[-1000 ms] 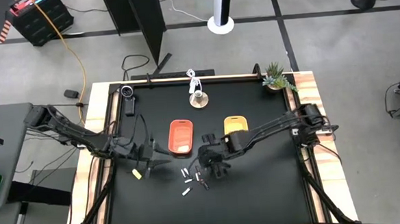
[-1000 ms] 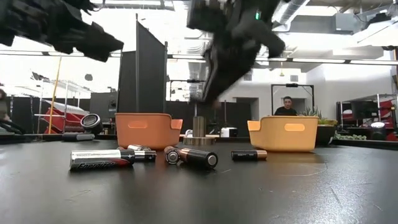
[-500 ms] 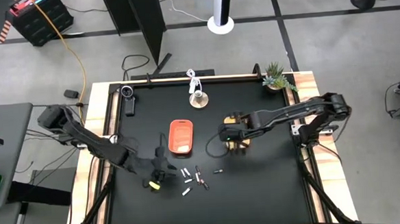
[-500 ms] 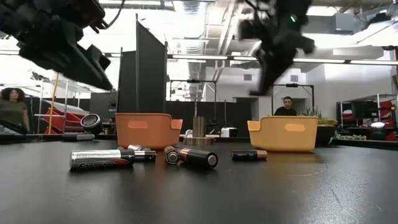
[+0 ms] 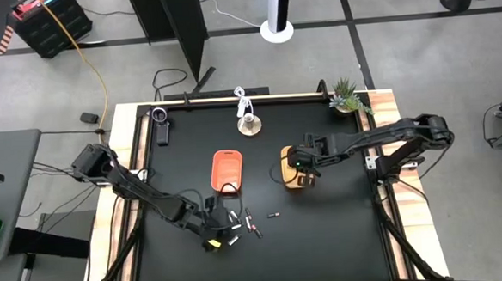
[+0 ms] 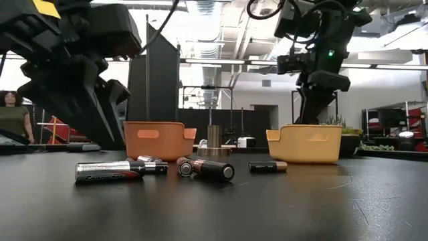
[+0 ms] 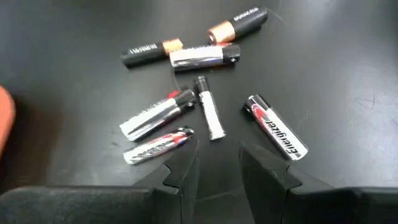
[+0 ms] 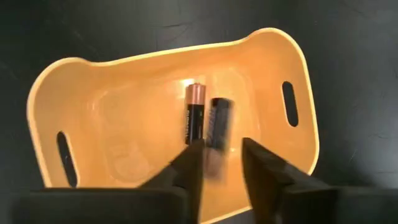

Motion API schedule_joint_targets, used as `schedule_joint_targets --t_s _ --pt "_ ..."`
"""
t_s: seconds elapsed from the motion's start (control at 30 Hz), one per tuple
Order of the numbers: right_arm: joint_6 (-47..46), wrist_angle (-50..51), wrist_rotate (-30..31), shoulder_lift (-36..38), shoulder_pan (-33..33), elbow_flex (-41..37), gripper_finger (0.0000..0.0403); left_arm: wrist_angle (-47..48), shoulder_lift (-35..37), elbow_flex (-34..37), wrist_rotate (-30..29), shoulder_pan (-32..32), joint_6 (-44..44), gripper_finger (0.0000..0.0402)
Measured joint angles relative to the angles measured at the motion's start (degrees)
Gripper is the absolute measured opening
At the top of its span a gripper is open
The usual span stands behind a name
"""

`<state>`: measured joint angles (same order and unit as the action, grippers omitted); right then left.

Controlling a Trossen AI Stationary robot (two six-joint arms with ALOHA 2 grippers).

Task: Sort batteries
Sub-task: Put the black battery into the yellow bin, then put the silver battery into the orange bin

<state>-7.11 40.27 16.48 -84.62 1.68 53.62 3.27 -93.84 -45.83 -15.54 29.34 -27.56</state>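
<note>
A grey concrete floor crossed by dark lines surrounds the wood-edged table, with a black partition panel behind.

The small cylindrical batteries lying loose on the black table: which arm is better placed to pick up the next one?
Left. The left pincer hangs open just above the loose cylindrical batteries, while the right pincer is open over the yellow oblong tray, away from them.

"Energizer" reads on one silver battery in the left wrist view; other lettering is illegible.
</note>
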Motion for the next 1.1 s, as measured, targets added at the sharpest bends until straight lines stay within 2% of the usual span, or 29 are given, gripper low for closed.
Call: schedule_joint_targets --t_s 0.17,0.3,0.47,0.67,0.8,0.93,1.1 --pt "1.6 -0.6 0.2 0.0 1.2 0.0 0.0223 -3.4 -0.8 -0.2 1.9 0.5 -3.5 0.011" --pt "3.2 -2.9 0.2 0.0 1.6 0.0 0.0262 -6.9 -0.8 -0.2 2.1 1.4 -5.3 0.0116" --pt "5.8 -5.2 0.2 0.0 1.4 0.0 0.0265 -8.1 -1.1 -0.3 3.6 2.7 -10.2 0.0146" --pt "6.3 -6.9 0.2 0.0 1.3 0.0 0.0264 -7.8 -1.1 -0.3 1.9 4.6 -14.7 0.0176" --pt "6.3 -7.6 0.2 0.0 1.0 0.0 0.0264 -6.4 -1.1 -0.2 -1.2 5.1 -16.3 0.0178" --pt "6.5 -8.2 0.2 0.0 0.6 0.0 0.0264 -7.1 -2.4 -0.6 -1.5 5.1 -16.5 0.0177" --pt "6.5 -8.6 0.2 0.0 0.4 0.0 0.0264 -4.3 -6.9 -4.7 -1.6 5.1 -16.7 0.0177"
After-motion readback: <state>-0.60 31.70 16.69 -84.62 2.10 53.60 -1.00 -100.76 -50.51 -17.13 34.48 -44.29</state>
